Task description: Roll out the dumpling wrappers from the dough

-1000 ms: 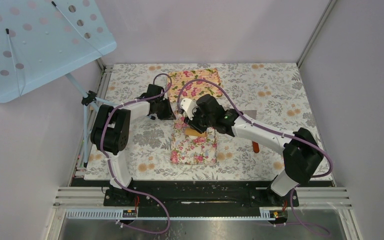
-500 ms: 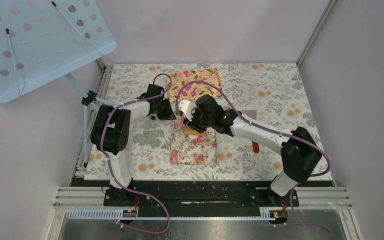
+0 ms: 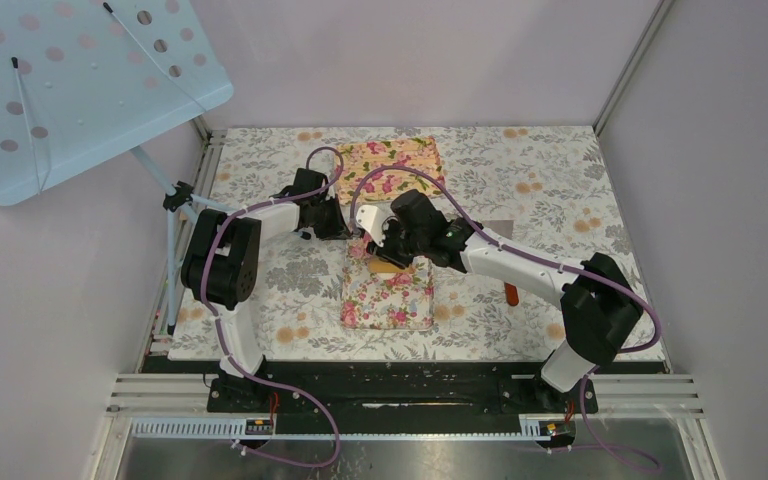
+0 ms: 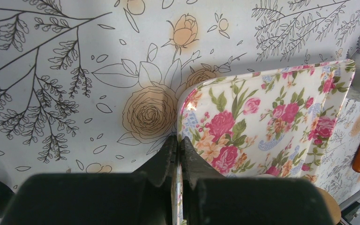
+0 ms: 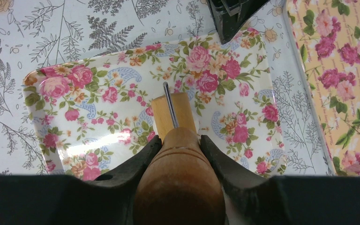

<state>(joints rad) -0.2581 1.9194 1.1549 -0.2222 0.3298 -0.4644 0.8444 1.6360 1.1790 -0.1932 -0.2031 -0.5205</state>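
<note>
Right hand (image 5: 180,140) nudged the smooth wooden roller (image 5: 180,185) leftward (glossy floral tray (image 5: 98,93)).

No writing, labels or numbers are legible (in any view).

White floral tray (image 5: 98,122) – hard, glossy, glare patches on bed. Yellow floral tray (image 5: 337,70), far side – same smooth gloss. Desk (image 4: 51,70) cover: matt printed sheet, flat. Roller handle (image 5: 180,187) – turned wood, smooth, soft sheen, fine grooved rings. Pale wood block (image 5: 185,110) ahead of it, unvarnished look; thin bright metal rod (image 5: 168,101) across it. Left hand (image 4: 178,157), right hand (image 5: 180,140): black matt plastic.
</note>
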